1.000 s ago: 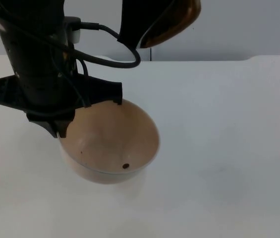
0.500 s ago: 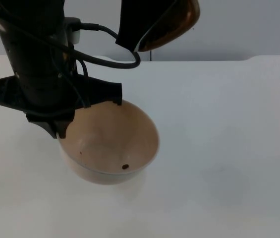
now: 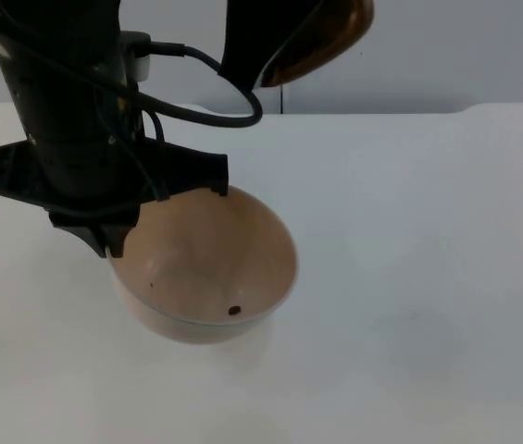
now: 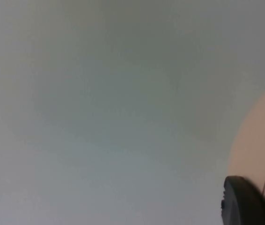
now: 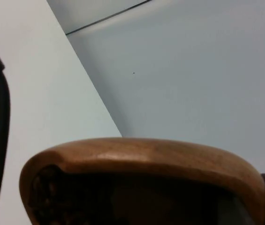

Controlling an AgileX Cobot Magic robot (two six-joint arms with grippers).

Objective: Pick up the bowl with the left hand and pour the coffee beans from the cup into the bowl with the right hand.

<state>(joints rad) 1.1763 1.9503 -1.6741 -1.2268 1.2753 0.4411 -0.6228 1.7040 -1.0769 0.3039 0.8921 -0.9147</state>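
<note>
table top (image 3: 409,277): white, plain and matte, running from the near edge back to its far edge, where it ends against the wall
partition wall (image 3: 465,46): grey, upright along the table top's far edge (a thin dark seam crosses it in the right wrist view)
far right corner of the table top: the edge line steps up slightly there
shadow: faint grey patch on the table top, right of centre

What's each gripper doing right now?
Left gripper: shut on the bowl rim, held over the table.
Right gripper: shut on the wooden cup, held high and tilted.
</note>
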